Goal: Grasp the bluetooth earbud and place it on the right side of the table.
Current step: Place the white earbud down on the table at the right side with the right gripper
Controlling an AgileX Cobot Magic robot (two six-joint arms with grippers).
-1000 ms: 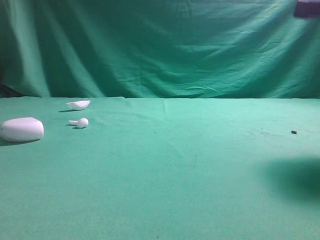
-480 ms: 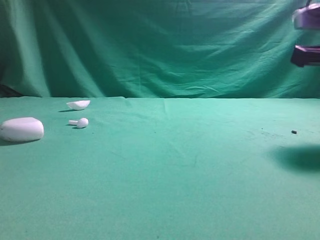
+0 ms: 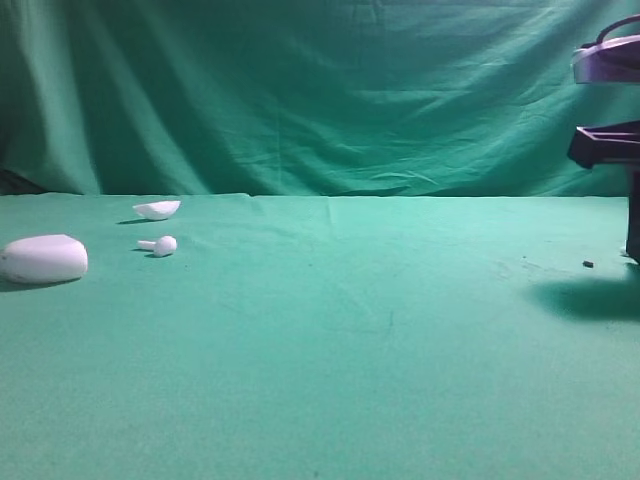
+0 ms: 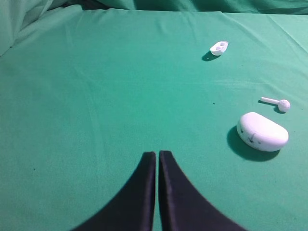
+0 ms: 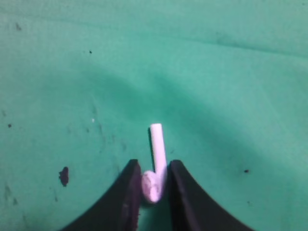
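A green cloth backdrop is hanging behind the green table point(image 3: 330, 330). At its right edge, my right gripper point(image 5: 154, 185) is hovering low, its fingers set narrowly around the head of the white earbud point(image 5: 155, 163), stem pointing away. I judge I should be lowering gently, then spreading them just enough. Far left, the oval case point(image 3: 43, 258), a shell-shaped piece point(image 3: 157, 209) and a second earbud point(image 3: 160, 245) are lying well clear. My left gripper point(image 4: 157, 159) is pinched together, holding nothing.
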